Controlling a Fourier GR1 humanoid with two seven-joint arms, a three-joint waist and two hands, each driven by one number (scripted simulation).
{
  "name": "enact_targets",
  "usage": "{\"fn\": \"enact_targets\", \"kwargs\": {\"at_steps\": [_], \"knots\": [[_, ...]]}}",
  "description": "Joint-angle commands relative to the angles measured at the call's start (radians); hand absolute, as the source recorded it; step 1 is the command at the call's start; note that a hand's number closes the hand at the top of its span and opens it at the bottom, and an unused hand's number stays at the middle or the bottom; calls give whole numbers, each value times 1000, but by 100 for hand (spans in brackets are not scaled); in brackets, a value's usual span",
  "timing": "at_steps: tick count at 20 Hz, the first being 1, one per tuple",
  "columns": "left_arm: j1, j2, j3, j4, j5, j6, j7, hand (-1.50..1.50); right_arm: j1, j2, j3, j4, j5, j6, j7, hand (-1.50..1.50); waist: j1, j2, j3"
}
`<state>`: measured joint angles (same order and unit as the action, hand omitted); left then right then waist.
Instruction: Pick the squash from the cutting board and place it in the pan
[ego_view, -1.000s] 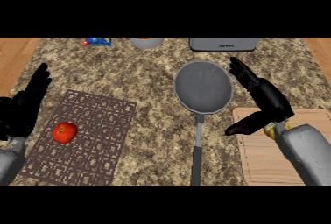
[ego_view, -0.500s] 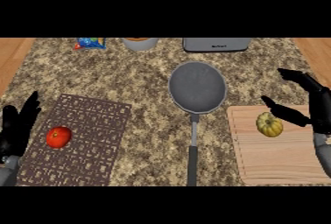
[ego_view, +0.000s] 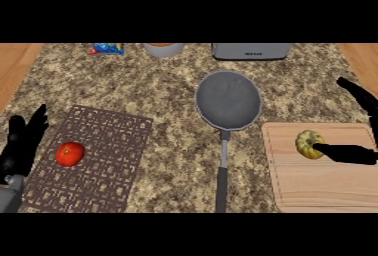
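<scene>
A: Where is the squash?

B: The squash (ego_view: 309, 144) lies on the board (ego_view: 317, 185), close to its upper edge, at the right side of the counter (ego_view: 148, 95). It is small, yellow and ribbed.

A: And the pan?

B: The pan (ego_view: 229, 99) sits in the middle of the counter, left of the board and apart from it. Its handle (ego_view: 220, 185) runs down toward the lower edge of the view.

A: What is the right hand doing?

B: The right hand (ego_view: 353, 153) shows at the right edge, mostly cut off. Its fingers (ego_view: 360, 96) are spread and point up above the board's upper right corner. The thumb lies across the board with its tip at the squash's right side. The fingers are apart and curl round nothing. The tip may touch the squash, but I cannot tell for sure.

A: The left hand?

B: The left hand (ego_view: 21, 147) rests at the left edge, fingers up and straight, holding nothing. It is just beside a brown mat (ego_view: 96, 175). A tomato (ego_view: 70, 153) lies on the left part of the mat.

A: Anything at the back?

B: A blue packet (ego_view: 107, 48), a cup (ego_view: 164, 49) and a grey box (ego_view: 251, 51) stand along the far edge, well apart from the board.
</scene>
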<state>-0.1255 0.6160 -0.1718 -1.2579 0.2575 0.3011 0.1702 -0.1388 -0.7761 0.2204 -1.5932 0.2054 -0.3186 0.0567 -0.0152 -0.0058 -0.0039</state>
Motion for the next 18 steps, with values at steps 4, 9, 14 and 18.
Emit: {"fn": "enact_targets", "kwargs": {"at_steps": [4, 9, 14, 18], "knots": [[-36, -19, -24, -2, -21, -5, 23, 0, -126, -172, 150, -41, 210, 245, 426, -150, 40, 9, -4], [-50, -19, -24, -32, -10, -21, 62, 0, -251, -132, 291, -91, 273, 484, 725, -150, 61, 8, -2], [-29, -20, -6, -20, -23, -23, 36, 0, -370, -31, 375, -33, 276, 710, 887, -150, 48, 7, 1], [-29, -72, -15, 14, -63, 10, -1, 0, -425, 124, 422, 99, 314, 775, 977, -150, 40, 10, 3]]}}
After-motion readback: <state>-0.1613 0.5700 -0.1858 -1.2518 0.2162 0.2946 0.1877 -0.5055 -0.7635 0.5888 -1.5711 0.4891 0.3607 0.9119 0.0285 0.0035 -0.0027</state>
